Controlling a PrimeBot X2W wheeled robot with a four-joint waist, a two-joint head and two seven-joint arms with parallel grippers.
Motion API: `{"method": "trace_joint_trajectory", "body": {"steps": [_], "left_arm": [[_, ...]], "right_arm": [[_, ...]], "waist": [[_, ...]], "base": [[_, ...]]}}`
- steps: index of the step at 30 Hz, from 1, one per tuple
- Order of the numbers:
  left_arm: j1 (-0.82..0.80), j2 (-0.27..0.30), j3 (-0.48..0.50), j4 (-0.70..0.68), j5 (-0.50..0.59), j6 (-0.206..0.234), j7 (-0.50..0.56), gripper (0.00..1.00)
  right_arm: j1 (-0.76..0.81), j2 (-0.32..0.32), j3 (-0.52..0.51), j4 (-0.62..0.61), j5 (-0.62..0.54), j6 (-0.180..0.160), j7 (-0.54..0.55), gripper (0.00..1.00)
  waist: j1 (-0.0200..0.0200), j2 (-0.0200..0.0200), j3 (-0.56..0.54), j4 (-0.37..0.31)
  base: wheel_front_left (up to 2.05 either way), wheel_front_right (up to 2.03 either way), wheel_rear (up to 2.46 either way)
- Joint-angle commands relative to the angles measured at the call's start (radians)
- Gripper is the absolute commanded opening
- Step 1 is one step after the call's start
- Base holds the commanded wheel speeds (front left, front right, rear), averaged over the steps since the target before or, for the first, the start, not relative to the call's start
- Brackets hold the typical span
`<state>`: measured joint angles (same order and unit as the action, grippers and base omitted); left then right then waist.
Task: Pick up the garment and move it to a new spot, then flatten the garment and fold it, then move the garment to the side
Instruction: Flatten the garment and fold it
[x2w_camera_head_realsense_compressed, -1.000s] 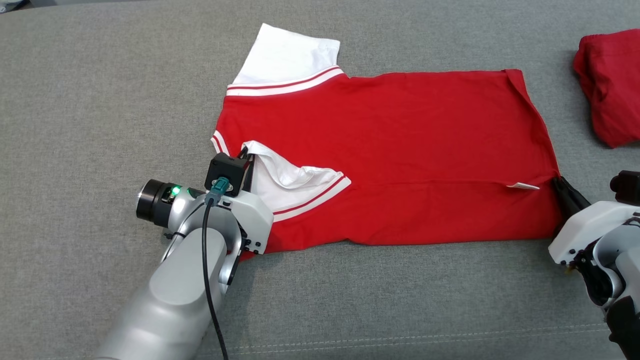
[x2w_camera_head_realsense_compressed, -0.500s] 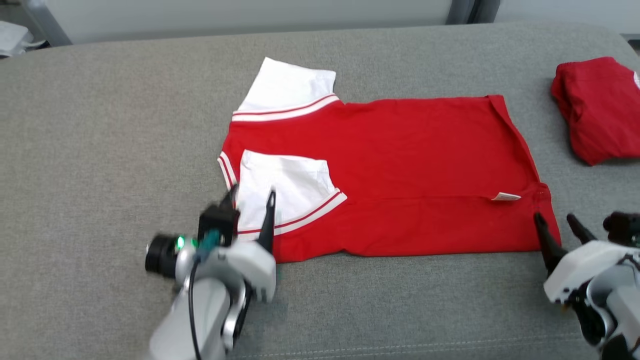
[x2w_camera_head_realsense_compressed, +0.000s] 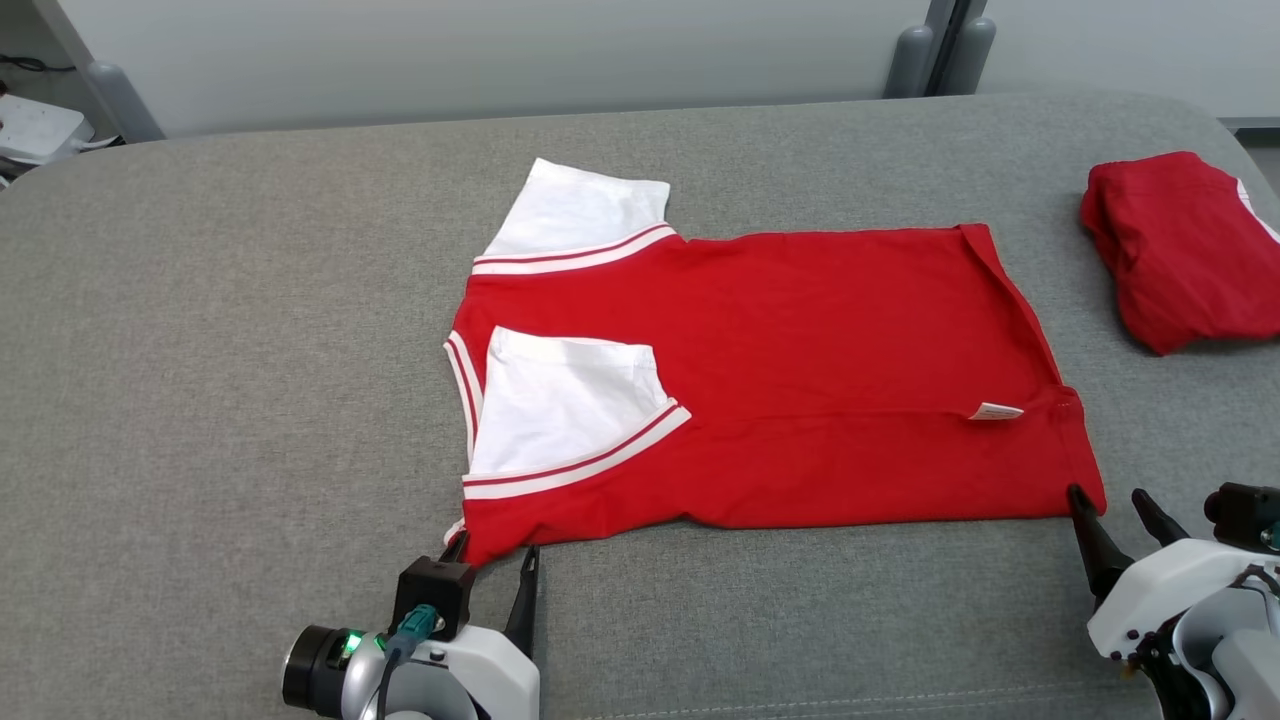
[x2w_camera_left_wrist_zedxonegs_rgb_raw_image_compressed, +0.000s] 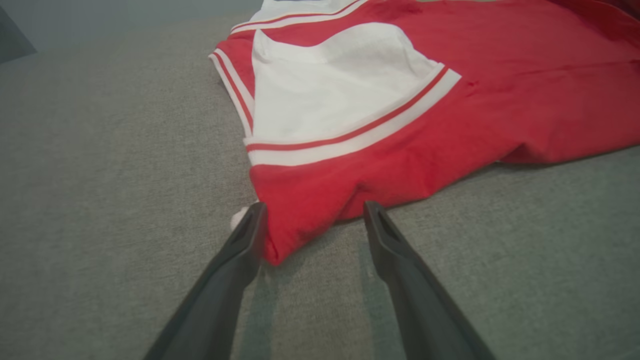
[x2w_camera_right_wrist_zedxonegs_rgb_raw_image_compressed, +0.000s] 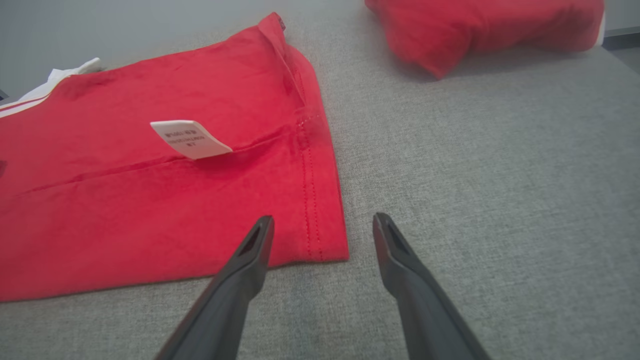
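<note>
A big grey cushion takes up most of the room in front, with a pale wall behind it. A red shirt lies flat in the middle of the cushion. Its sleeves are at the left end and its hem is at the right end. The far sleeve is white and sticks out past the red cloth. The near sleeve is white too, and it is folded in on top of the red. Both sleeves have red and white stripes along the edge. A small white tag sticks out of a seam close to the hem. The left gripper sits low at the near left corner of the shirt. Its two dark fingers are spread apart, and the red corner lies on the cushion between them. In the left wrist view one finger is right against the cloth, but the fingers do not squeeze it. The right gripper sits at the near right corner, just beside the hem. Its fingers are spread apart too, and they are empty. A bunched red cloth lies at the far right of the cushion, well apart from the shirt.
</note>
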<state>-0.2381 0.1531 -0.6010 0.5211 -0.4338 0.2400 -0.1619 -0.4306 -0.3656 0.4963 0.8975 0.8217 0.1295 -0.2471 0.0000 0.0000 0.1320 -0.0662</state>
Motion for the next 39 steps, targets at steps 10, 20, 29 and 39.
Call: {"method": "trace_joint_trajectory", "body": {"steps": [10,20,29,39], "left_arm": [[-0.005,0.041,0.018,-0.025,0.001,0.044,0.068,0.00],[0.018,0.072,0.024,-0.078,0.017,0.103,0.073,1.00],[0.003,0.059,0.008,-0.042,0.012,0.092,0.074,0.00],[-0.028,0.054,-0.001,0.009,0.010,0.074,0.033,0.01]], "right_arm": [[0.003,-0.015,0.032,-0.016,0.007,0.001,-0.015,1.00],[-0.001,-0.017,0.039,-0.009,0.021,0.001,-0.015,1.00],[-0.013,-0.017,0.046,-0.009,0.022,0.001,-0.015,1.00],[-0.009,-0.026,0.053,0.002,0.034,0.001,-0.015,1.00]], "waist": [[0.0000,0.0000,-0.004,-0.019],[0.0000,0.0000,0.000,-0.009],[0.0000,0.0000,0.004,-0.014],[0.0000,0.0000,-0.002,-0.002]], "base": [[0.00,0.00,0.00],[0.00,0.00,0.00],[0.00,0.00,0.00],[0.00,0.00,0.00]]}}
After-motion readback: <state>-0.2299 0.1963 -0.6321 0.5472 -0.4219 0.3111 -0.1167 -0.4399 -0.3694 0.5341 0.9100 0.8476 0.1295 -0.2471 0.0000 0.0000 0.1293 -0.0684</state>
